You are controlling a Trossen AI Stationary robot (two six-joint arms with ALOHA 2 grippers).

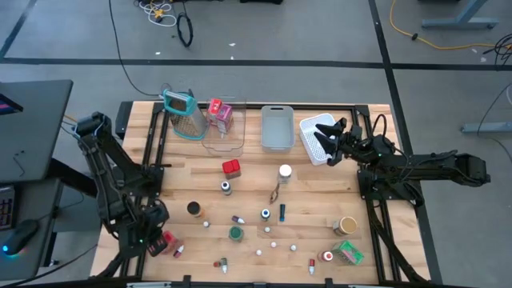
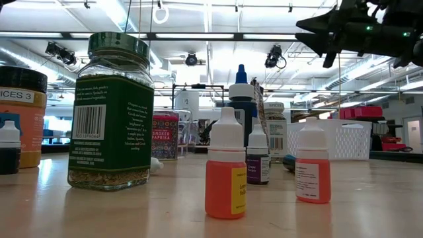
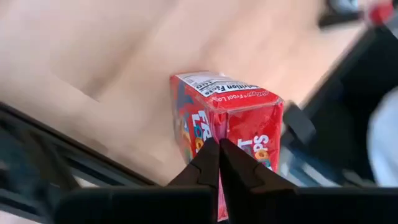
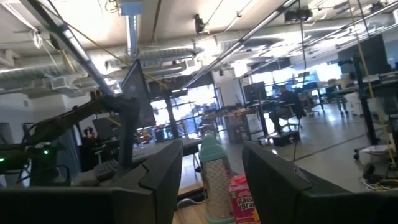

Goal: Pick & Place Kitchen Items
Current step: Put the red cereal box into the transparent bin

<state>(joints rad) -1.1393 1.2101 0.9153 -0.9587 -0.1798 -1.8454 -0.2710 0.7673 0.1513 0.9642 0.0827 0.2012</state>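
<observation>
Left end effector (image 3: 219, 163) fingers together, pinching the red cereal packet (image 3: 227, 124) at its edge. Light, crinkly, likely slippery. Right end effector (image 1: 328, 142) fingers apart, above the white bin (image 1: 308, 129).

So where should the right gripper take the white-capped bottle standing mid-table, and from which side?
Grip the white-capped bottle across its round body just under the cap, coming straight down. It stands upright with a small brown utensil against its near side and bare wood elsewhere around it. The right gripper, open, hovers above the white bin.

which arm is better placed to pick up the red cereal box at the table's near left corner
Left. The left gripper is right at the red cereal box, fingers shut against it, while the right gripper hangs open over the white bin at the far side.
</observation>
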